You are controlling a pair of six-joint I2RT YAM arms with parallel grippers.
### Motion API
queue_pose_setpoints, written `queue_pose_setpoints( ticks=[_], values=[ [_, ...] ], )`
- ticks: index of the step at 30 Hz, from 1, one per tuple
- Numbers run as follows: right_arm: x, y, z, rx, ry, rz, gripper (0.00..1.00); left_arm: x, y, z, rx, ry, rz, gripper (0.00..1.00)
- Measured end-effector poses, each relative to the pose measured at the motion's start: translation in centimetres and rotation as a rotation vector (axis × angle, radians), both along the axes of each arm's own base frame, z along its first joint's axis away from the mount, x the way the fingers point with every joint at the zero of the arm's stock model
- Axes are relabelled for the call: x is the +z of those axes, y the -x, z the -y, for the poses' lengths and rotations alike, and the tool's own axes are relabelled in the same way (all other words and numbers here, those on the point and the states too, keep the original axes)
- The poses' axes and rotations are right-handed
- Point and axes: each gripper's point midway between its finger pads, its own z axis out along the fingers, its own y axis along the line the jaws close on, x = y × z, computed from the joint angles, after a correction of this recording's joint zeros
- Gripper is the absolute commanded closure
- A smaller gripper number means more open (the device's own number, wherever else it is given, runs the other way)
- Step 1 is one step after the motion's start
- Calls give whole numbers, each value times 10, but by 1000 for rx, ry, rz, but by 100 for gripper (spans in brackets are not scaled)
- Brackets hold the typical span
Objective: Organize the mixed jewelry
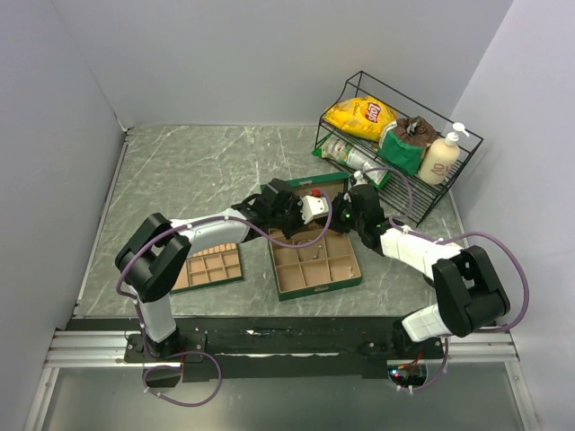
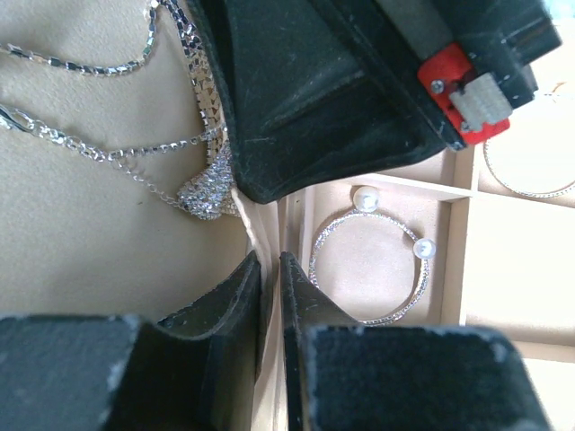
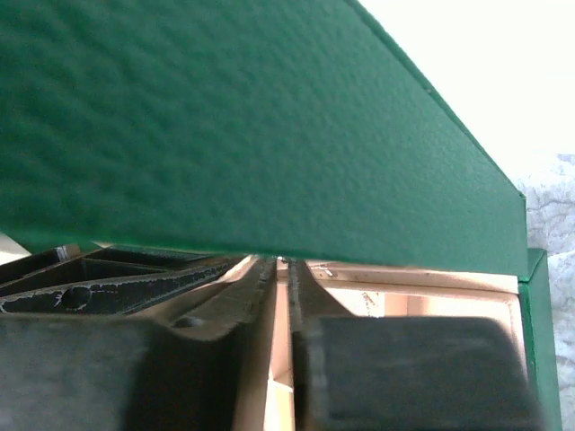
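Note:
In the left wrist view fine silvery chains (image 2: 108,148) of the mixed jewelry lie in a tan compartment, running to a sparkly pendant (image 2: 205,193). A pearl-tipped wire bangle (image 2: 415,292) rests in the neighbouring cell, and another bangle (image 2: 530,187) lies further right. My left gripper (image 2: 271,260) is closed down onto a tan divider (image 2: 267,359) of the green box (image 1: 346,280). My right gripper (image 3: 283,262) sits under the raised green lid (image 3: 269,117), jaws nearly together. Its tips are down at a tan divider of the box.
A flat tan divided tray (image 1: 211,268) lies left of the box. A black wire rack (image 1: 467,153) at the back right holds a yellow chips bag (image 1: 359,115), a green packet and a pump bottle (image 1: 440,157). Both arms crowd over the box's back half.

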Motion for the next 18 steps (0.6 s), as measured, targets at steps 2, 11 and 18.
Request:
queue_pose_setpoints(
  ticks=[2, 11, 18],
  values=[
    [0, 0, 0, 4, 2, 1, 99, 0, 0, 0, 0, 0, 0, 82],
    [2, 1, 1, 12, 12, 13, 100, 0, 0, 0, 0, 0, -1, 82],
    [28, 0, 4, 4, 5, 82, 100, -1, 0, 0, 0, -1, -1, 83]
  ],
)
